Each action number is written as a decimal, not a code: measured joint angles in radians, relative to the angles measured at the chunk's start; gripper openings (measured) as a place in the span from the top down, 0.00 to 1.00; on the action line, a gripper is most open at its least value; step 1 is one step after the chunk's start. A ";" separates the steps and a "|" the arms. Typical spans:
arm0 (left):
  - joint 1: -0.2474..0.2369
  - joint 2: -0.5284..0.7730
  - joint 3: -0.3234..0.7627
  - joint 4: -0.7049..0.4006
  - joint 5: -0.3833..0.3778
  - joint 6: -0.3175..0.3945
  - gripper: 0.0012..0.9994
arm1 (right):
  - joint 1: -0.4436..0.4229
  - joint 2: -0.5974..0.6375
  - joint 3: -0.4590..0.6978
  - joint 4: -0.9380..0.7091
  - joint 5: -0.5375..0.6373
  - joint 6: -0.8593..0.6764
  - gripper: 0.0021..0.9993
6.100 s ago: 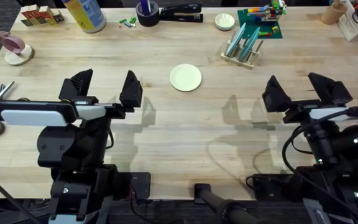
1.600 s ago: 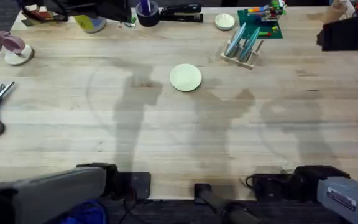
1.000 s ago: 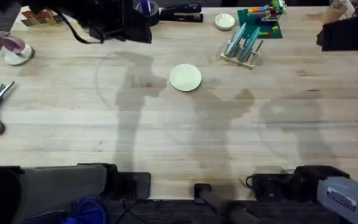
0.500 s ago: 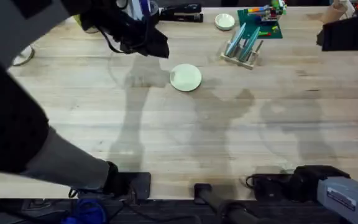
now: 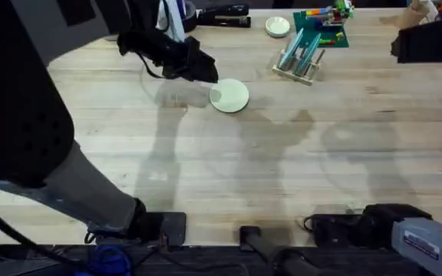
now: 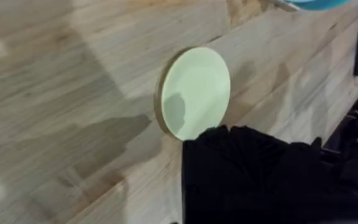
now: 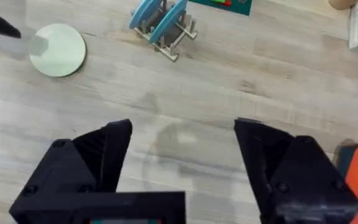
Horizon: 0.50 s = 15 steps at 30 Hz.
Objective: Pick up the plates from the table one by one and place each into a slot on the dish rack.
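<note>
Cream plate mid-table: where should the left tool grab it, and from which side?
Take the cream plate by its rim, probably at the edge nearest the left tool. It lies flat on the table, so only the thin rim offers a hold: one finger would have to slip under the edge, the other press on top. That near side is open; the dish rack stands apart, on the far side.
</note>
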 joint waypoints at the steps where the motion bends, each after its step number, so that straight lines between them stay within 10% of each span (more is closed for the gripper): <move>1: 0.000 0.000 -0.010 0.004 0.005 0.000 0.96 | 0.000 0.000 0.000 0.000 0.000 0.000 0.00; 15: -0.014 0.065 -0.036 0.076 0.027 -0.005 0.96 | 0.000 0.000 0.000 0.000 0.000 0.000 0.01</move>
